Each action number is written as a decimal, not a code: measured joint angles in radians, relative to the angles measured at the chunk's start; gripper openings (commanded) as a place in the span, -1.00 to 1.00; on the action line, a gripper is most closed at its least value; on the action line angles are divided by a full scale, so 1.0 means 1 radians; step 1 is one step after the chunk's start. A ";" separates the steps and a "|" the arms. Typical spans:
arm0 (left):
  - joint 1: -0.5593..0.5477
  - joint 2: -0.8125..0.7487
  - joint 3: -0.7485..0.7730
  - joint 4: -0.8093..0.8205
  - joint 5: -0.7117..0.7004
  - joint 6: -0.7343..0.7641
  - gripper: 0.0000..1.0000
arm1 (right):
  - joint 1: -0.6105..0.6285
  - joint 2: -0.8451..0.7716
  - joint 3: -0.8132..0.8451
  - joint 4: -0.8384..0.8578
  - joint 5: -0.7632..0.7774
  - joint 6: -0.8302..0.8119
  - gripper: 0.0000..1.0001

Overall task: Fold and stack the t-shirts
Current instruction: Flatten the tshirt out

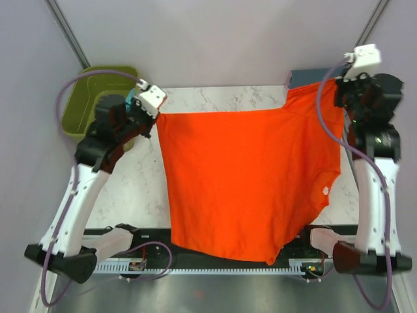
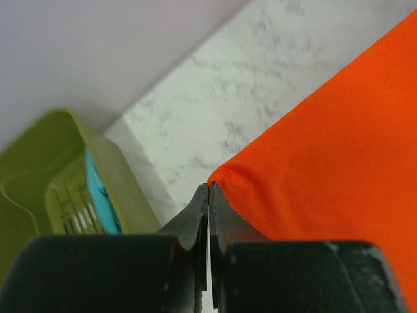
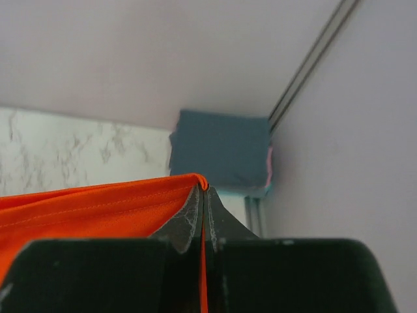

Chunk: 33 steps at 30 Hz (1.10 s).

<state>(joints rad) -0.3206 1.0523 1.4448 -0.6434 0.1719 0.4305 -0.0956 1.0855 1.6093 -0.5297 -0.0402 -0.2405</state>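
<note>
We see the orange-red t-shirt (image 1: pixel 247 182) stretched wide between the two arms, spread over most of the marble counter (image 1: pixel 221 98), with its lower part draped past the near edge and between the arm bases. A small white mark (image 1: pixel 324 190) shows on the cloth near its right side. Our left tool (image 2: pixel 210 189) is clenched on the shirt's far left corner, the fingers pressed together with the hemmed edge pinched at their tips. Our right tool (image 3: pixel 203 189) is likewise clamped on the far right corner, a thin fold of orange cloth running down between its closed fingers. Past the right tool, in the counter's far right corner against the wall, lies a folded dark slate-blue t-shirt (image 3: pixel 221 153), with a pink edge (image 3: pixel 269 163) showing at its right side beneath it. Off the counter's far left corner sits the olive-green basket (image 1: pixel 81 111), just beside the left arm, holding a teal cloth (image 2: pixel 101 195).
</note>
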 measured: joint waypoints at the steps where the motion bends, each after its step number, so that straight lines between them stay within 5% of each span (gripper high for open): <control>1: 0.002 0.041 -0.046 0.013 -0.017 0.004 -0.96 | 0.000 0.069 -0.040 0.026 -0.018 -0.001 -1.00; 8: 0.098 0.426 -0.117 0.114 -0.039 0.037 -0.96 | 0.036 0.593 -0.049 0.181 -0.102 -0.001 -1.00; 16: 0.201 0.876 0.188 0.197 -0.055 0.119 -0.96 | 0.177 1.123 0.321 0.284 -0.107 -0.003 -1.00; 24: 0.213 1.127 0.478 0.226 -0.085 0.148 -0.96 | 0.217 1.378 0.686 0.367 -0.034 -0.003 -1.00; 33: 0.219 1.257 0.601 0.233 -0.092 0.105 -0.96 | 0.199 1.449 0.678 0.407 0.051 0.013 -1.00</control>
<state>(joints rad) -0.1017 2.3096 2.0457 -0.4103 0.0795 0.5354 0.1036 2.5347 2.2868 -0.1223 0.0113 -0.2279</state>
